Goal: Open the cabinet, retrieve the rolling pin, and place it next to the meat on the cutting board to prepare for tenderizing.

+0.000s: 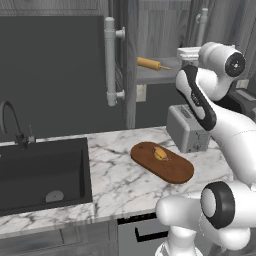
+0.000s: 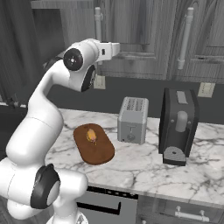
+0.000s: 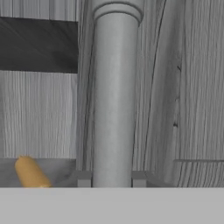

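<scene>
You had one slim tan-orange wooden rolling pin [image 1: 150,63] on the cabinet shelf just left of the claw, one reddish-brown oval cutting board [image 1: 167,167] well below the claw, and one small yellow-orange lump of meat [image 1: 159,153] on it. Below the claw stood one silver toaster [image 2: 132,119] and one black coffee machine [image 2: 178,124]. One black sink [image 1: 42,172] lay far left.

Marble counter [image 1: 115,175] – black sink [image 1: 42,175], silver toaster [image 2: 132,120], dark backsplash [image 1: 55,75]
</scene>
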Robot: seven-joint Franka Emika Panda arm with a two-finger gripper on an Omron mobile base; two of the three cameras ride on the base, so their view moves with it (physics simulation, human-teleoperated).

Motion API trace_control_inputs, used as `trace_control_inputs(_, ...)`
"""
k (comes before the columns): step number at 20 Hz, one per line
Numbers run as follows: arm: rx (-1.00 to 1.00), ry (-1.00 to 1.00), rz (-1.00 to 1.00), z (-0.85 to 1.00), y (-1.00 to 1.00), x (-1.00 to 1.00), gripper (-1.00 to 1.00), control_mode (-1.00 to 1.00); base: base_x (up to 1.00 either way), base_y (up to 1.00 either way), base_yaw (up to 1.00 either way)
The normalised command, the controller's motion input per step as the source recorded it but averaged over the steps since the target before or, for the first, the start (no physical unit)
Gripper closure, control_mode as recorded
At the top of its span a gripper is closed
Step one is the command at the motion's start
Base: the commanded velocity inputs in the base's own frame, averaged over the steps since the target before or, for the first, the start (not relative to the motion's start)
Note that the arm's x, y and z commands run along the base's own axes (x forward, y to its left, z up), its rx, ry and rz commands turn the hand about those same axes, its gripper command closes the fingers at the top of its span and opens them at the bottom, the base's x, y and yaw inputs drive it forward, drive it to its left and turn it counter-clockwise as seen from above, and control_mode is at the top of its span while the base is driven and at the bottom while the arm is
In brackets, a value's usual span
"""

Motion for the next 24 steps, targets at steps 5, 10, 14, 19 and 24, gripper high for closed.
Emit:
trace_control_inputs(5,0.00,0.00,0.06,-0.04,0.00,0.08,1.00,-1.00,0.00,0.00,0.00)
trace_control_inputs(10,0.00,-0.02,0.05,-0.08,0.00,-0.12,1.00,-1.00,0.00,0.00,0.00)
trace_control_inputs(14,0.00,-0.02,0.00,-0.11,0.00,-0.49,1.00,-1.00,0.00,0.00,0.00)
trace_control_inputs(19,0.00,-0.05,0.00,-0.05,0.00,-0.75,1.00,-1.00,0.00,0.00,0.00)
trace_control_inputs(24,0.00,-0.01,0.00,0.00,-0.08,-0.75,1.00,-1.00,0.00,0.00,0.00)
